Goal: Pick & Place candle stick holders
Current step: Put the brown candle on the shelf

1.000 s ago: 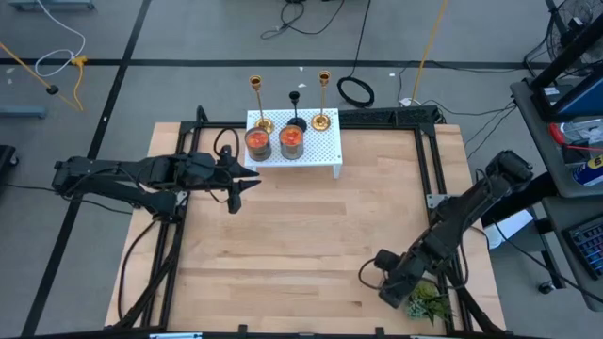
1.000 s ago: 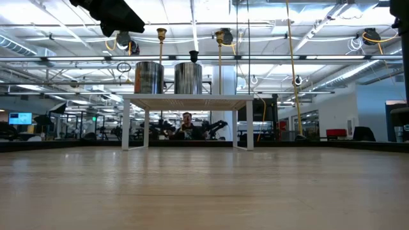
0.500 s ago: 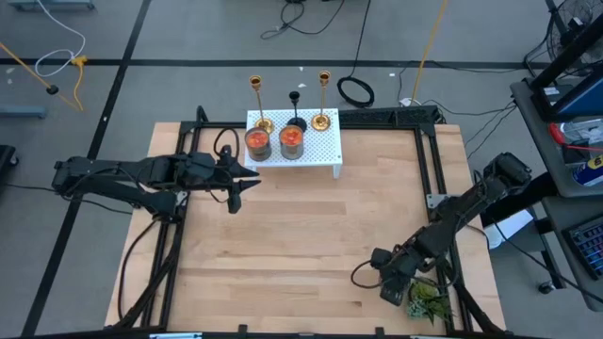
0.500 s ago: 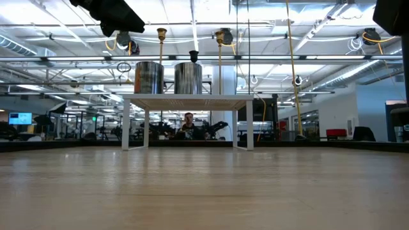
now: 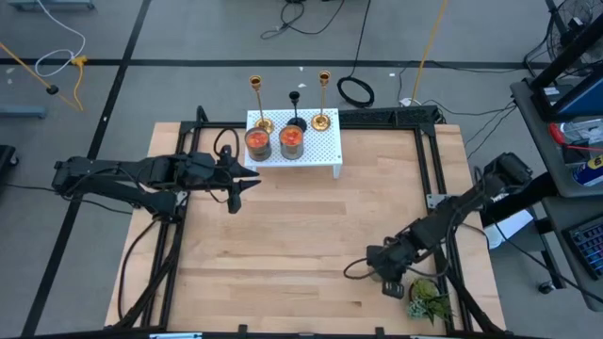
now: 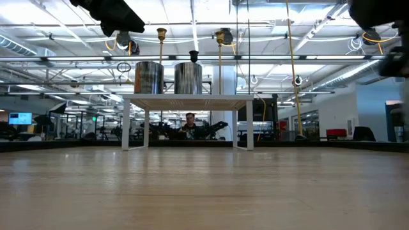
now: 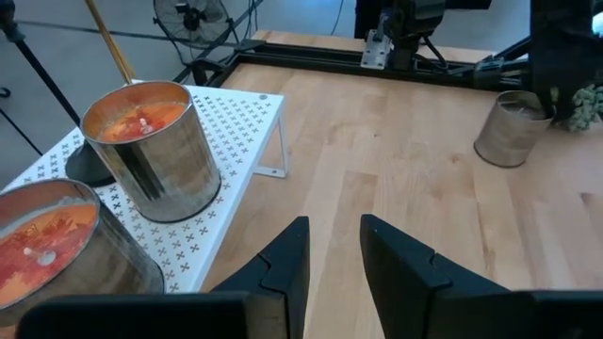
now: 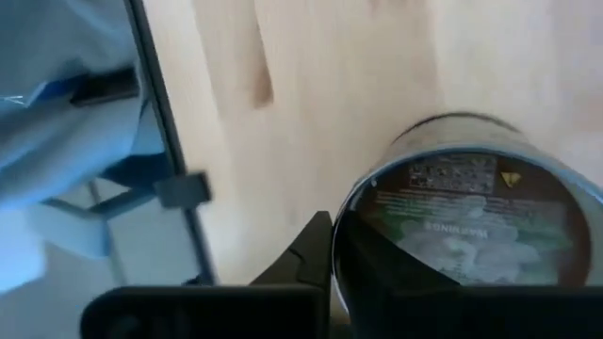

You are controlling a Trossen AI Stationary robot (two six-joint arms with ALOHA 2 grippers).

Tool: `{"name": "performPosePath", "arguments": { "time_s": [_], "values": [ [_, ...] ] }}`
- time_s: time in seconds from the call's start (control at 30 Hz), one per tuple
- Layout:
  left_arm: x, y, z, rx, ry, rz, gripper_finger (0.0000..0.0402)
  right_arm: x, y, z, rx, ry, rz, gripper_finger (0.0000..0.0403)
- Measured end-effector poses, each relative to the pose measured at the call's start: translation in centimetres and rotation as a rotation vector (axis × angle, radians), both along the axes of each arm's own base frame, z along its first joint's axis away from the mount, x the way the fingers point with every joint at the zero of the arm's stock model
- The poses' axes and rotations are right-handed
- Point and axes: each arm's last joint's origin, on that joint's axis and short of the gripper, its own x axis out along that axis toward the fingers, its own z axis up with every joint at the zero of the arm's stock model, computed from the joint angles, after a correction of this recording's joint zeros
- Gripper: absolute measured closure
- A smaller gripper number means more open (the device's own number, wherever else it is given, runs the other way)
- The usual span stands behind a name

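Note:
Three candle stick holders stand at the back of a white perforated rack (image 5: 294,151): gold (image 5: 256,104), black (image 5: 295,108), gold (image 5: 323,99). My left gripper (image 7: 334,250) hangs open beside the rack's left end, nothing between its fingers. My right gripper (image 5: 384,275) is low over the table's near right part, at a bare metal tin (image 7: 509,132). That tin stands slightly tilted on the wood. Its round labelled face (image 8: 452,226) is turned toward the right wrist camera. My right gripper meets the tin at its rim (image 8: 337,221), coming from above. One finger (image 8: 316,254) lies against the outside of the wall. The other finger shows inside the rim, but I cannot tell whether the wall is pinched.
Two tins of orange wax (image 5: 257,143) (image 5: 292,141) stand on the rack in front of the holders. A small green plant (image 5: 429,299) lies by the near right corner, beside my right gripper. Black frame rails (image 5: 435,179) run along the table's edges. Bare wood (image 5: 301,235) spans the middle.
My right gripper has gone a little toward the table's left edge and slightly toward the far edge, away from the green plant, which has stayed put. In the low view the right arm has come into the picture at the top right.

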Motion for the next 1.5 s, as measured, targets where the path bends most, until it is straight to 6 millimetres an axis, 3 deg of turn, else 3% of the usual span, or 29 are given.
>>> {"name": "performPosePath", "arguments": {
  "time_s": [0.17, 0.47, 0.63, 1.2, 1.5],
  "values": [
    [0.0, 0.0, 0.0, 0.021, 0.005, -0.01, 0.0298, 0.8, -1.5, 0.5, -0.106, -0.122, 0.063, 0.0399],
    [0.0, 0.0, 0.0, 0.023, 0.007, -0.011, 0.0298, 1.8, -4.7, 0.3, -0.251, -0.16, 0.163, 0.0402],
    [0.0, 0.0, 0.0, 0.023, 0.006, -0.011, 0.0298, 2.9, -6.8, 1.1, -0.353, -0.219, 0.228, 0.0402],
    [0.0, 0.0, 0.0, 0.037, 0.01, -0.018, 0.0298, 7.6, -13.6, 9.8, -0.679, -0.63, 0.423, 0.0403],
    [0.0, 0.0, 0.0, 0.063, 0.016, -0.031, 0.0298, 8.0, -19.0, 13.2, -0.842, -0.673, 0.4, 0.0403]
  ]
}}
